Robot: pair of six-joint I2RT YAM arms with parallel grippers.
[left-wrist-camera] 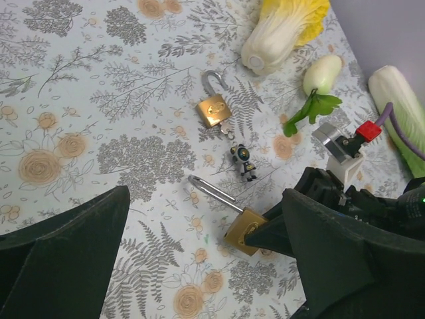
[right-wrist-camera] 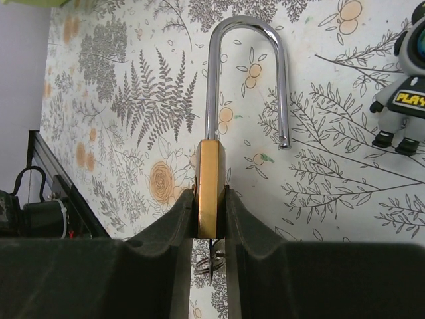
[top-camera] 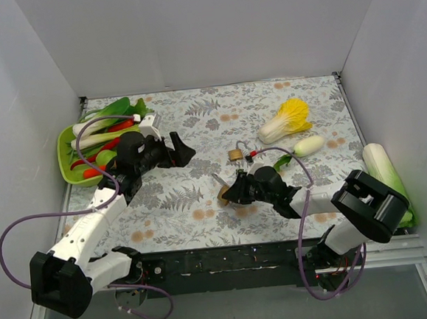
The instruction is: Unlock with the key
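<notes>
My right pincer point(right-wrist-camera: 211, 206) is pinching a brass padlock point(right-wrist-camera: 210, 166) whose shackle is open. The tiny key point(left-wrist-camera: 227, 127) sits between the other padlock point(left-wrist-camera: 214, 110) and a figure point(right-wrist-camera: 405, 100) lettered "PLAY". My left pincer point(top-camera: 183, 148) hangs spread above the tabletop point(top-camera: 305, 100).

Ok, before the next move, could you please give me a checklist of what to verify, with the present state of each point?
1. Grip of the right hand on the long-shackled brass padlock: ok, both fingers press on its body.
2. Its silver shackle released: ok, one end is free of the body.
3. Place of the black-headed key: cannot tell; only a metal ring shows under the held padlock, between the fingers.
4. Left hand free: ok, open and holding nothing.
5. Small brass padlock: ok, it lies apart from both hands, its shackle also open.
6. Tiny astronaut figure: ok, it lies beside the held shackle, not touching it.
</notes>
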